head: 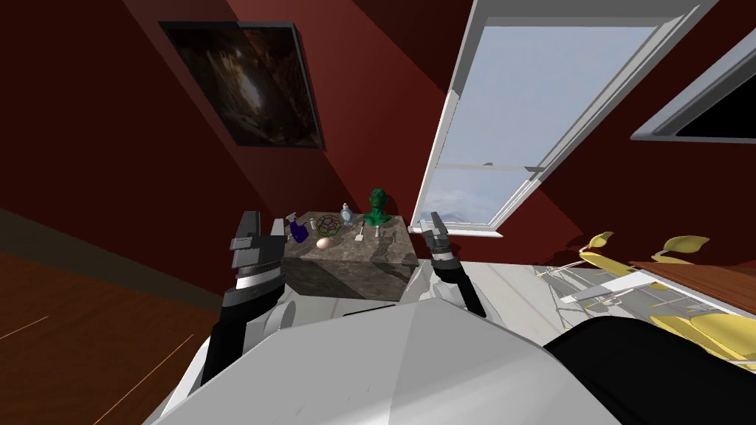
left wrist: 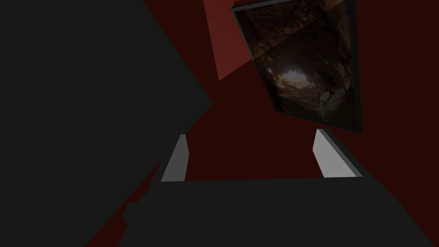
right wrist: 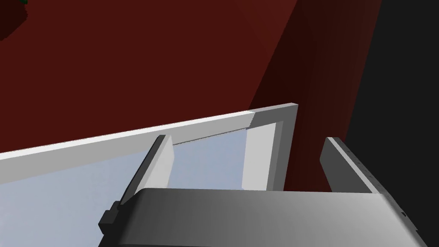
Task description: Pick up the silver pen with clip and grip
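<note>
Head view sets our left gripper point(head: 263, 226) and right gripper point(head: 433, 221) at the table's point(head: 347, 269) near corners. In the wrist views both spread their fingers wide, holding nothing. On the table top stand a blue spray bottle point(head: 298, 230) and a pale bottle point(head: 345, 214), contents unreadable, with an egg point(head: 323, 242), a ball point(head: 328, 225) and a green bust point(head: 378, 207). Two small pale things point(head: 377, 232) lie before the bust. We cannot tell which is the pen.

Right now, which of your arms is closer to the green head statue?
Right. My right arm is up beside the table's right edge, a short way from the green bust. My left arm is off the table's left edge, past the blue spray bottle.
</note>
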Motion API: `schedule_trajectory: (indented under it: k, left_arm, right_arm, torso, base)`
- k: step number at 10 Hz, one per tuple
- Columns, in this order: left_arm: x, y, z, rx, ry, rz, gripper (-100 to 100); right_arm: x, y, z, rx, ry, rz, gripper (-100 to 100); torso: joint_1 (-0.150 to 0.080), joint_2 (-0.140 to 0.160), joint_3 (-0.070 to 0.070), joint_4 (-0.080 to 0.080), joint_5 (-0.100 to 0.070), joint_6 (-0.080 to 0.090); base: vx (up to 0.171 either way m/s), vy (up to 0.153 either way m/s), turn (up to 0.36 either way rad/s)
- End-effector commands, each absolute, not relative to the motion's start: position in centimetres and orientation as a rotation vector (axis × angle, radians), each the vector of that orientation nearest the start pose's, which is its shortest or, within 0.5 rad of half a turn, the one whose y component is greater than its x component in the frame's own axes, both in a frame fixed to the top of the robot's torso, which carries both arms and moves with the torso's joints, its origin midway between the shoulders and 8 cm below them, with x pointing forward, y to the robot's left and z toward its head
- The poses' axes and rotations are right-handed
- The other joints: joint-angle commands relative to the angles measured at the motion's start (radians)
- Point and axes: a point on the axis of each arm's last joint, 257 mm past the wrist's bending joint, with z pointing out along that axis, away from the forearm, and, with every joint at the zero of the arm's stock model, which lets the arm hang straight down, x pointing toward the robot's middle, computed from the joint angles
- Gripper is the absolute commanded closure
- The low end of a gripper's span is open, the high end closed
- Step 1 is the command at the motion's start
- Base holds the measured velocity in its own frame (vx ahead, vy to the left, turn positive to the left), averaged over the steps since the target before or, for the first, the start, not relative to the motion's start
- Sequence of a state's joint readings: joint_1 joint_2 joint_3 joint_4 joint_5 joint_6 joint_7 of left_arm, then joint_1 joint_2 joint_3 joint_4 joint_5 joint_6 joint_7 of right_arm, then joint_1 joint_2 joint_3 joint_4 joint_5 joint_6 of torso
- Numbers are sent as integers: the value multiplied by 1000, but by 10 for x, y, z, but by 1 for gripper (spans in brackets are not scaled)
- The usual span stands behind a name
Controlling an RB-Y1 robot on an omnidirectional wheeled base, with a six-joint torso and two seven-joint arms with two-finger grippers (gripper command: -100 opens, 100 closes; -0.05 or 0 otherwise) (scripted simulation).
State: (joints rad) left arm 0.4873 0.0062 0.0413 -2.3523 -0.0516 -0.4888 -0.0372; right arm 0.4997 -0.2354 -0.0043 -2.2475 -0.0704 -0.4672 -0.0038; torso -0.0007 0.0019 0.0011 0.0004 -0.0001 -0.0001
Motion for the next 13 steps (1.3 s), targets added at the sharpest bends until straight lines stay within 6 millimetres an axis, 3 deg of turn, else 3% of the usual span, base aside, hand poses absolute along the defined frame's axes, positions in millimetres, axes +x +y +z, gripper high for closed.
schedule_trajectory:
  k: [1,9,10,11,12,13]
  left_arm:
    - [330,280,58,-544,602,-1213,0]
    - [330,280,58,-544,602,-1213,0]
    - [330,280,58,-544,602,-1212,0]
    - [330,280,58,-544,602,-1213,0]
    - [330,280,58,-544,602,-1212,0]
    - [330,280,58,-544,602,-1213,0]
  right_arm:
    - [362,-269,-3,580,847,1317,-100]
    - [386,-280,-51,530,1101,1216,-100]
    - [392,-286,-65,542,1148,1189,-100]
    - [392,-285,-65,519,1170,1183,-100]
    - [397,-293,-80,536,1215,1156,-100]
    - [397,-292,-80,513,1237,1149,-100]
  torso:
    - [0,0,0,0,0,0]
    - [1,0,0,0,0,0]
    - [1,0,0,0,0,0]
    - [1,0,0,0,0,0]
    - [1,0,0,0,0,0]
    - [1,0,0,0,0,0]
  base:
    - [-29,-4,34]
    - [-35,5,71]
    - [-30,12,138]
    - [-26,6,60]
    - [-37,16,113]
    - [-29,14,62]
